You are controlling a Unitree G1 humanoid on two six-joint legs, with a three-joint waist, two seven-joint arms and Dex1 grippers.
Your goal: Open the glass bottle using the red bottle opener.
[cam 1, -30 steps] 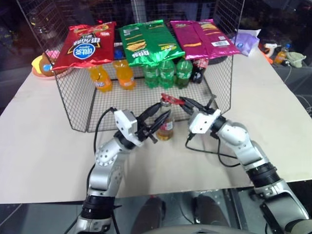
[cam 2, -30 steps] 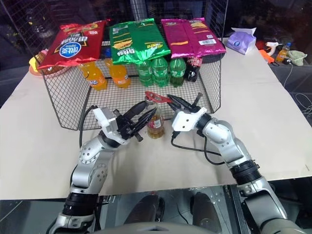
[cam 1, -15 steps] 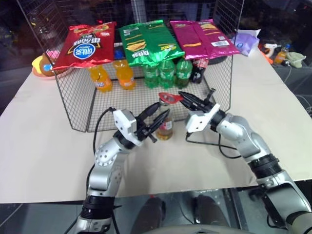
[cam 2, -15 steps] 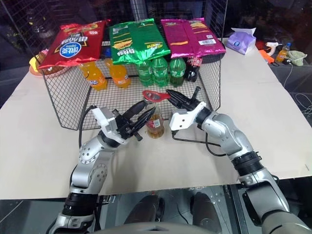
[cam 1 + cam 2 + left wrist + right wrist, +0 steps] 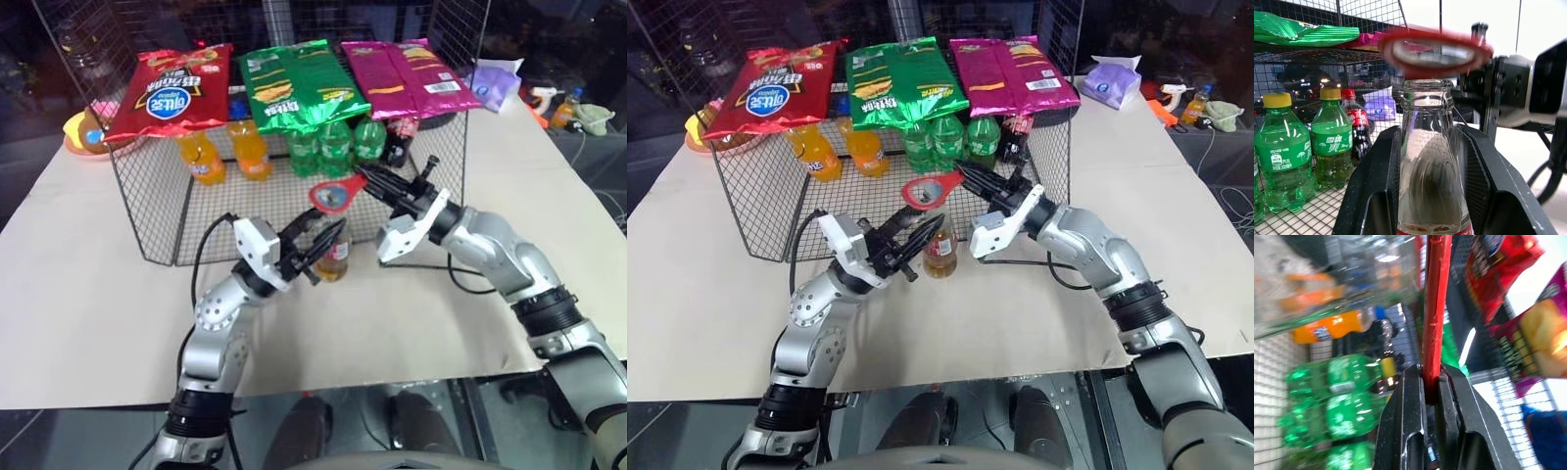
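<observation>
the bottle is clasped upright by the left gripper just before the wire basket, its mouth uncapped. above it the opener is pinched by the right gripper. behind the bottle, green bottles are seen; their labels can be read.

Beige table top under a wire mesh rack, dark surroundings beyond, cluttered far right corner with a purple pack.

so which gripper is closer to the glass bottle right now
Left. The left gripper is clamped around the glass bottle; the right gripper is above and to its right, holding the red bottle opener.
</observation>
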